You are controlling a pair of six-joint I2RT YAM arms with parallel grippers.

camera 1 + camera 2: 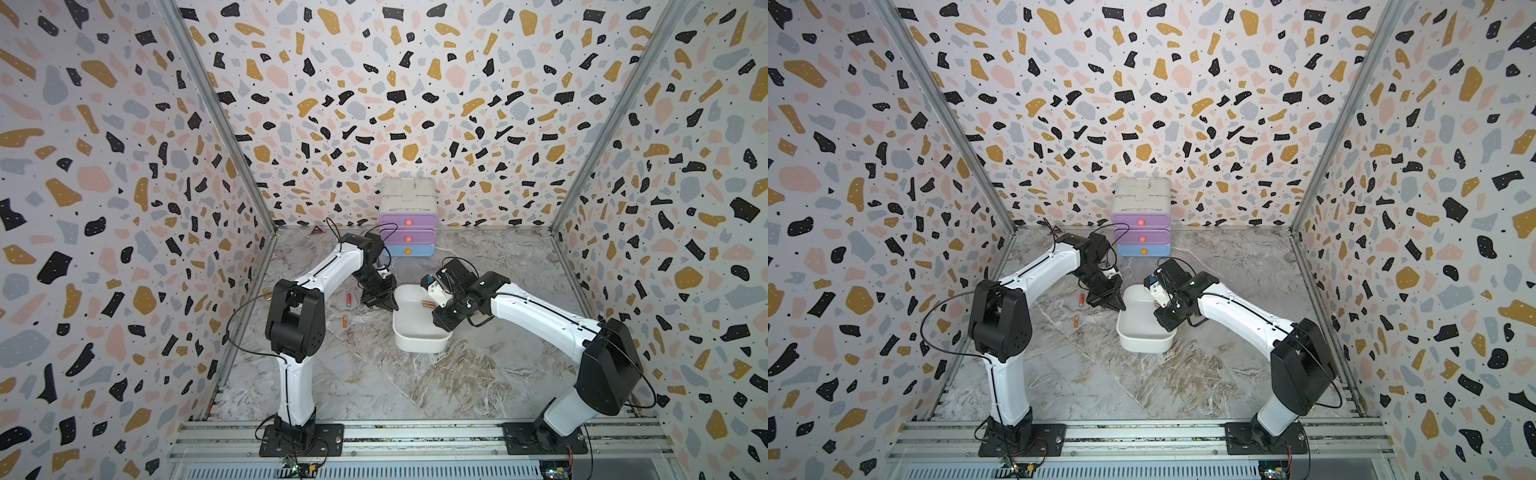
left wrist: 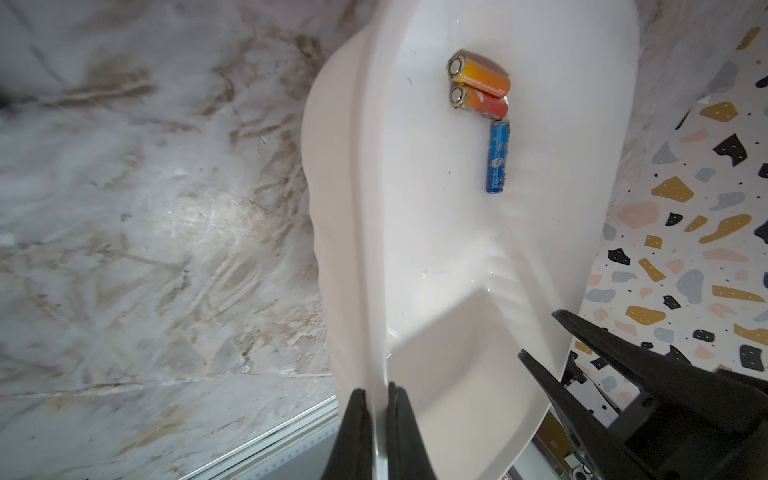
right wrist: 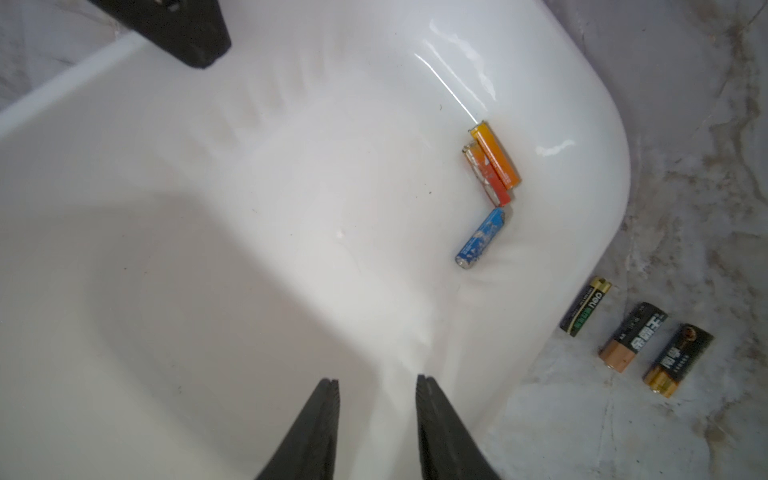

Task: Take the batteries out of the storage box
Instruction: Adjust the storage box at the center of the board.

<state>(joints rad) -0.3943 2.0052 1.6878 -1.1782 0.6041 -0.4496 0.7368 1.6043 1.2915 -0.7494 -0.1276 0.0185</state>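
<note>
Left gripper (image 2: 376, 392) clamps the box (image 2: 436, 249) rim; right gripper (image 3: 377, 380), jaws apart and empty, should next reach the batteries (image 3: 487, 176) lying inside

Brand "deli" on a black battery (image 3: 585, 306)

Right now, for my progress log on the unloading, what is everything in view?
storage box: one, white, middle of table
boxed batteries: three, orange, red-silver, blue, clustered near one corner
black batteries: three, black with gold or copper ends, on table beside box
loose batteries: two, red and orange, on table, left-arm side of box
drawer cabinet: one, white with purple and blue drawers, back wall
left gripper: one, black, shut on box rim
right gripper: one, black, open over box
</note>
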